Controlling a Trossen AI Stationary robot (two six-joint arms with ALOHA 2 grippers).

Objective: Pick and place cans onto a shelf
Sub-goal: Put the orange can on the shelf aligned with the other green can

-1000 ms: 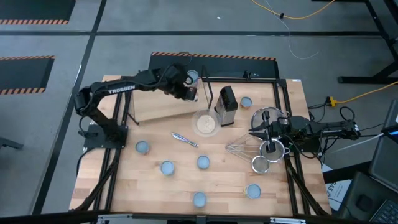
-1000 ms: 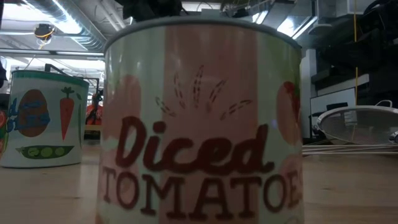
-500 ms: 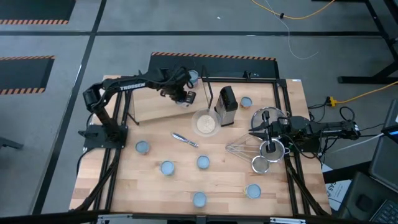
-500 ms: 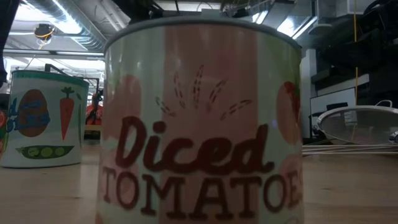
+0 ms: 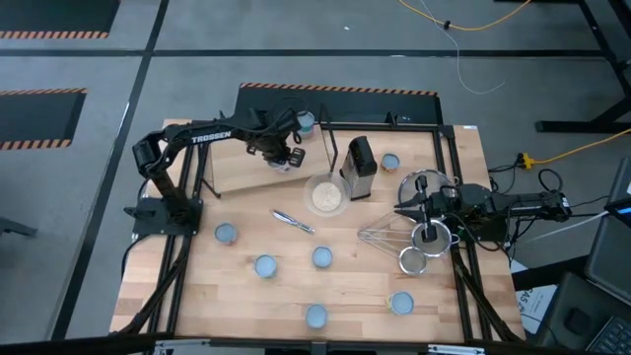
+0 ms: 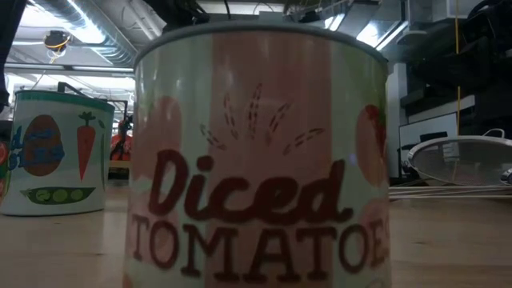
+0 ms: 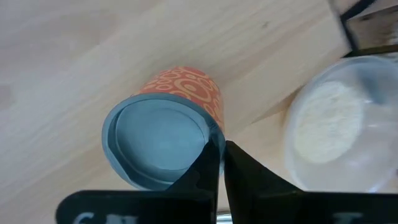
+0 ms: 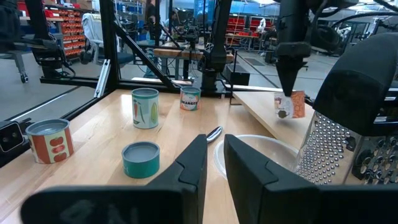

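Since a second ago, my left arm has drawn back from the far can by the shelf's back edge and swung its left gripper (image 5: pixel 283 156) over the shelf (image 5: pixel 237 170). That gripper's fingers are closed on the rim of an orange-patterned can (image 7: pixel 166 137), which hangs tilted over the pale board directly under the gripper. Just beyond that can, off the shelf edge, I see the whitish bowl (image 7: pixel 339 124) with pale powder in it.

My right gripper (image 5: pixel 426 209) waits over the right side of the bench (image 5: pixel 237 306), near the metal strainers (image 5: pixel 426 237) and the whisk (image 5: pixel 380 233); its fingers stand only slightly apart and hold nothing that I can see. Looking out past it, the grater (image 8: pixel 348 124) is close by on one side, and a teal can (image 8: pixel 141 159), a tomato-label can (image 8: pixel 50 140), a vegetable-label can (image 8: pixel 145 107) and a small orange-lettered can (image 8: pixel 190 98) stand farther out on the bench.

From above, a can (image 5: pixel 306 120) sits at the back just beyond the left gripper, another can (image 5: pixel 390 162) beyond the grater, and five more stand loose on the near half of the bench, well apart from both grippers. The low camera is mostly filled by a Diced Tomatoes can (image 6: pixel 260 156).
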